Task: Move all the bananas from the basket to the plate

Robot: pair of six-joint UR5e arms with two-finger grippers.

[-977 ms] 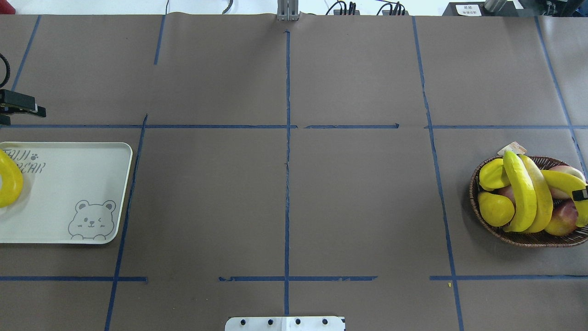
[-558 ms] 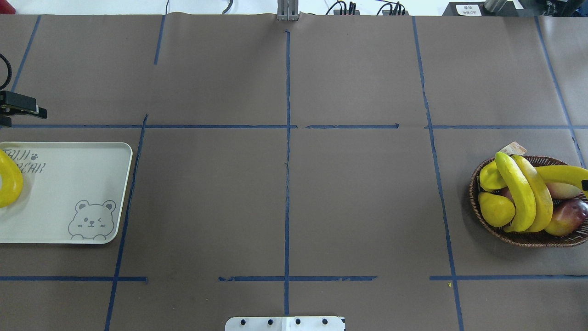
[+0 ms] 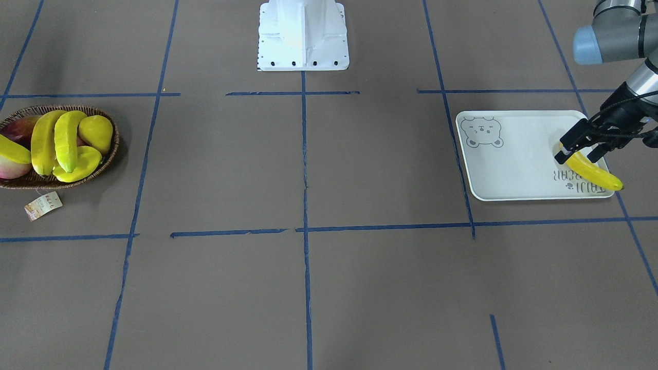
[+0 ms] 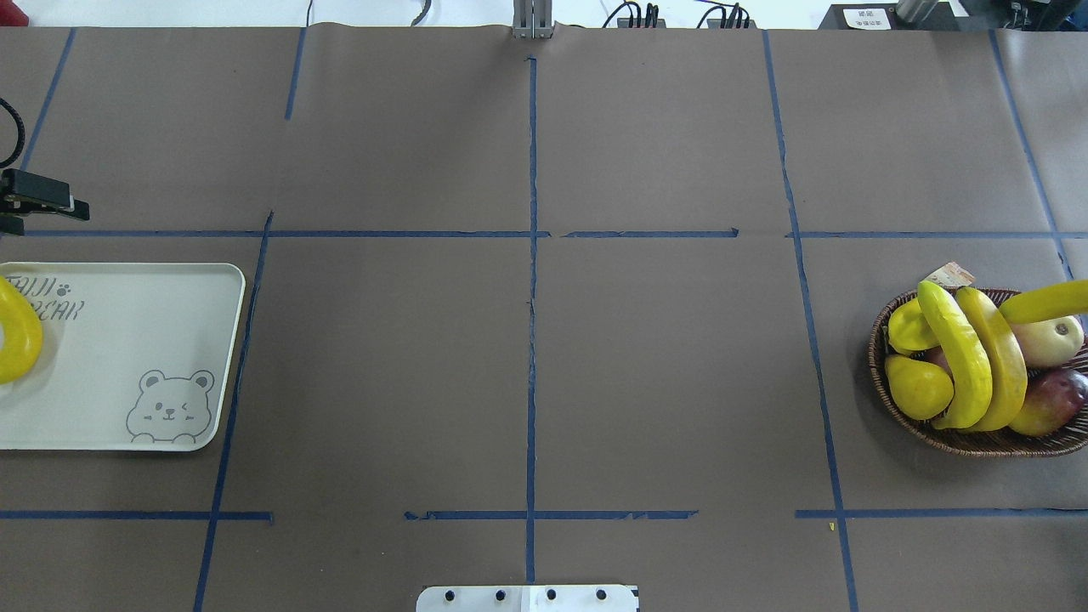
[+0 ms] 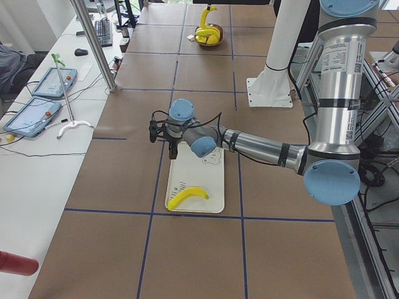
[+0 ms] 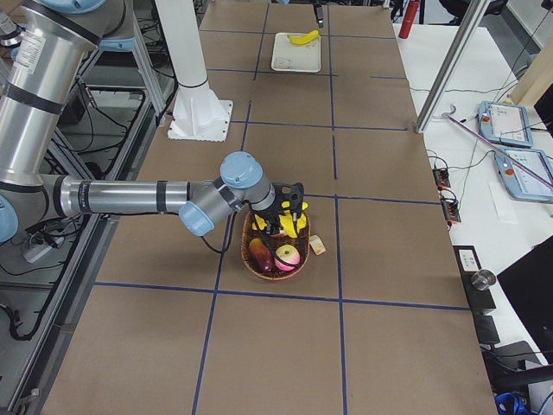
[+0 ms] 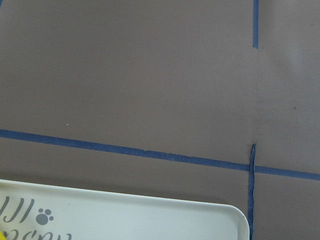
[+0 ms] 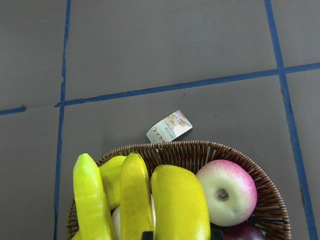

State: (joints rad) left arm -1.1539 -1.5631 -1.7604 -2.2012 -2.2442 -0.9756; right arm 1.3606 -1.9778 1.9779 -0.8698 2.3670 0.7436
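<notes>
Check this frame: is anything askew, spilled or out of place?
Nothing is spilled or damaged. The placed banana sits at the corner of the plate, its tip seemingly past the rim. At the basket, a raised banana juts out over the rim at an angle instead of lying flat.

Bright, even light from above; soft shadow beside the basket (image 4: 977, 445); views sharp, little glare

My left fingers (image 3: 581, 150) hang spread over the plate (image 3: 514, 174), above one end of a banana (image 3: 599, 176) lying along its lettered edge. Far across the counter (image 3: 308, 288), the basket (image 3: 114, 149) holds two bananas (image 3: 64, 139) side by side, another banana (image 3: 10, 149) cut by the frame.
</notes>
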